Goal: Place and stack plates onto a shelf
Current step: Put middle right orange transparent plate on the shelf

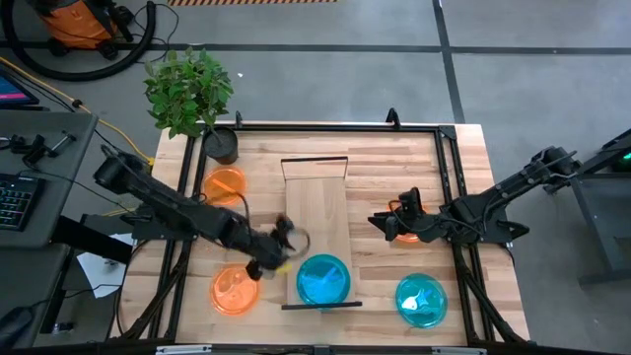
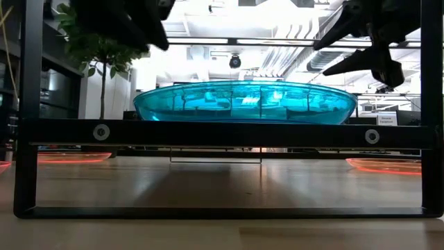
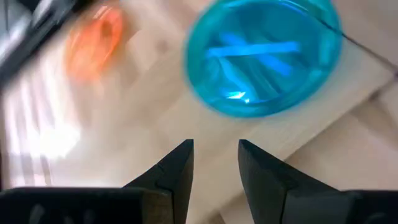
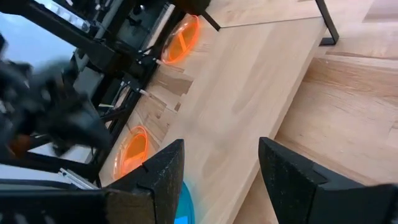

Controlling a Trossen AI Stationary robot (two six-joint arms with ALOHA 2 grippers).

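teal plate (image 1: 323, 279) on shelf (image 1: 317, 212), left gripper (image 1: 282, 240) open beside

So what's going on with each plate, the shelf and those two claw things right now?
Teal plate: on the shelf, at its near end.
Second teal plate: on the table, right of the shelf.
Orange plates: on the table, two left of the shelf, one right.
Left gripper: open, empty, beside the shelf.
Right gripper: open, empty, above the table's right side.

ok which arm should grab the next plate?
Probably right: the right gripper hangs open by an orange plate beside the shelf. The left gripper, also open, is next to the teal plate already on the shelf.
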